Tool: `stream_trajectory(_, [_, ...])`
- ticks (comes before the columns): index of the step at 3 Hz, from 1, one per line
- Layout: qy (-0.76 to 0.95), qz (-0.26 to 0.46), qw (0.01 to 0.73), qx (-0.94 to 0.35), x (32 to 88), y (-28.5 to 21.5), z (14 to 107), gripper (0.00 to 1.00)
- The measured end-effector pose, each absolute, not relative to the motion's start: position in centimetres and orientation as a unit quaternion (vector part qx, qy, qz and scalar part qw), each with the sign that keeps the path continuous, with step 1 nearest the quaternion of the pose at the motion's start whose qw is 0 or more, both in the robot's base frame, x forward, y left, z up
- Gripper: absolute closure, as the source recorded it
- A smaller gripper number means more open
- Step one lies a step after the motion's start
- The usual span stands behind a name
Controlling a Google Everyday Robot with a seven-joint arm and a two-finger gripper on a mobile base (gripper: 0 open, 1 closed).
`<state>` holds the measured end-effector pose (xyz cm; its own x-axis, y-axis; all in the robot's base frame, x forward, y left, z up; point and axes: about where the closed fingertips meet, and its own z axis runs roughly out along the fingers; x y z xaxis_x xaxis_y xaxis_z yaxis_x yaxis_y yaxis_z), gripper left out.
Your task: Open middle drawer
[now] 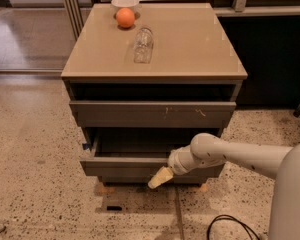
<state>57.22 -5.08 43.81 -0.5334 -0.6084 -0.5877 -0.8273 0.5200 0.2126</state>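
Judging this mid-pull: middle drawer (125, 167) partly out, gripper (161, 178) at its front edge, lower centre of frame, grip state unreadable; next needs a straight outward draw.
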Motion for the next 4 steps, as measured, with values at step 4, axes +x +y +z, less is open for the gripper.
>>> stream_trajectory(4, [0.859, 0.245, 0.192, -0.407, 54.9, -6.6, 43.9, 0.00])
